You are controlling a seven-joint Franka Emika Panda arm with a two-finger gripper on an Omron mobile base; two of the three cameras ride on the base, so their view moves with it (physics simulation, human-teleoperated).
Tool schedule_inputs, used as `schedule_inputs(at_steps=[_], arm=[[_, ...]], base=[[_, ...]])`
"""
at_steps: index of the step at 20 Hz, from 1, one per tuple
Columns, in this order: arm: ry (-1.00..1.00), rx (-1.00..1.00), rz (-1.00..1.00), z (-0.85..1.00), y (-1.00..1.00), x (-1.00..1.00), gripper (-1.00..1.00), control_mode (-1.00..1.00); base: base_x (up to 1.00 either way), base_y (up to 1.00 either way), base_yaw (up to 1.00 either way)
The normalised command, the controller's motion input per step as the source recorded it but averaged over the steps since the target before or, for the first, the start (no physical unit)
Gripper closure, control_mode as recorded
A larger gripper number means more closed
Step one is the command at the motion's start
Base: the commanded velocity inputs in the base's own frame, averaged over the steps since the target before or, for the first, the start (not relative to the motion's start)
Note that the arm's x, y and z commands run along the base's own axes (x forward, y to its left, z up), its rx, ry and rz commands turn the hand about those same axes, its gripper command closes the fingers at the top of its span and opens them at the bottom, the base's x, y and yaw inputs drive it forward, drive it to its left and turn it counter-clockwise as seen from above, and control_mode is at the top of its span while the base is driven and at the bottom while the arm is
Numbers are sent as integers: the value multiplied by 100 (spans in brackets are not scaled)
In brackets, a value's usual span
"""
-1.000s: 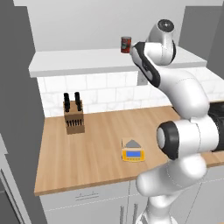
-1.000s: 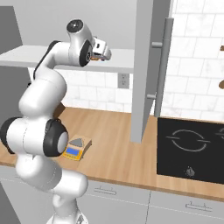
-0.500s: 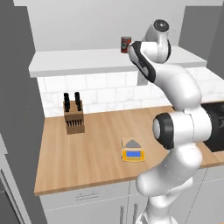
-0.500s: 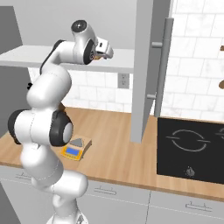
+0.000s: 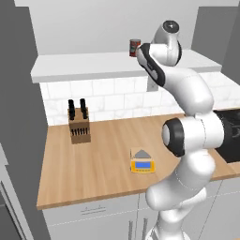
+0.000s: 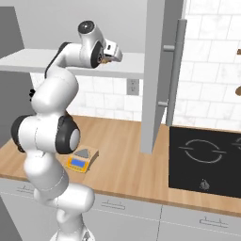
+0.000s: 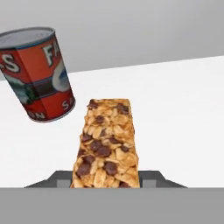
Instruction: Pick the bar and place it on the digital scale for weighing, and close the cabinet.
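The bar [image 7: 108,144], a grainy tan block with dark chips, lies lengthwise on the white cabinet shelf [image 7: 183,100]. My gripper [image 7: 107,179] is shut on its near end, one dark finger on each side. In the right base view my gripper [image 6: 113,55] reaches over the shelf at the cabinet's open front. The cabinet door [image 6: 157,70] stands open, edge-on, with its long metal handle [image 6: 174,66]. The digital scale [image 5: 142,161], yellow with a blue display, sits on the wooden counter below, also seen as the scale [image 6: 81,160] beside my arm.
A red can [image 7: 37,72] stands on the shelf just left of the bar, close to my fingers; the can [image 5: 135,48] is at the shelf's back. A knife block [image 5: 78,124] stands at the counter's rear left. A black cooktop [image 6: 204,160] lies to the right.
My gripper has gone from open to shut on the bar. The arm has reached a little further onto the shelf.
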Motion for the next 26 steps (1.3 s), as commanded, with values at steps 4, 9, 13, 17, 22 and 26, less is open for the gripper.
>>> schedule_inputs(at_steps=[4,9,13,17,22,26], arm=[[-3,-1,4,-7,6,-98,100,-100],[5,0,1,0,23,-100,100,-100],[10,0,6,0,4,-100,100,-100],[13,2,8,-5,6,-100,100,-100],[16,3,21,-62,2,-100,100,-100],[5,0,45,-100,0,-98,100,-100]], base=[[0,0,0],[0,0,0],[0,0,0],[0,0,0],[0,0,0],[0,0,0]])
